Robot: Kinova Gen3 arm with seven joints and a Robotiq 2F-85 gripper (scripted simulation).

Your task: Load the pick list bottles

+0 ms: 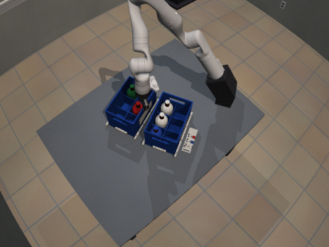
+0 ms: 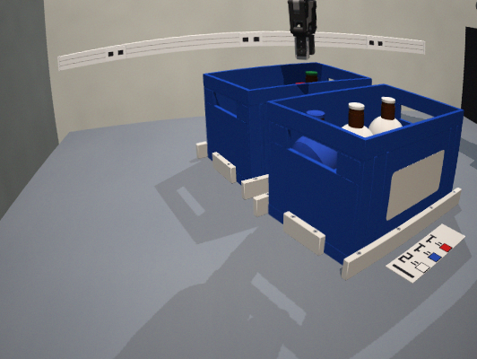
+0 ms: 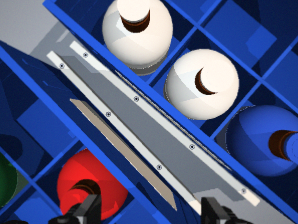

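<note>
The pick list point(image 1: 190, 139) point(image 2: 425, 257), bar at top, reads 2 white, 1 blue, 1 red. The crate beside it point(image 1: 161, 146) point(image 2: 309, 193) holds a blue bottle point(image 1: 155, 133) point(image 2: 316, 153) point(image 3: 260, 140) and two white bottles, one next to the blue point(image 1: 161, 120) point(image 2: 356, 130) point(image 3: 185, 95) and one farther along point(image 1: 167, 108) point(image 2: 386, 126) point(image 3: 137, 42), all upright. The other crate point(image 1: 120, 124) point(image 2: 224, 130) holds a red bottle point(image 1: 136, 108) point(image 3: 97, 175) and a green bottle point(image 1: 132, 93) point(image 2: 311, 77) point(image 3: 5, 182). My gripper point(image 1: 146, 108) point(image 2: 305, 56) is open and empty, above that crate near the red bottle. The arm hides part of this crate.
Pale guide strips point(image 1: 183, 136) point(image 2: 399, 231) point(image 3: 135, 98) are fixed around both crates. The crates stand side by side with a narrow gap, and their high walls and dividers surround the bottles. The arm base point(image 1: 222, 87) stands at the table's far right.
</note>
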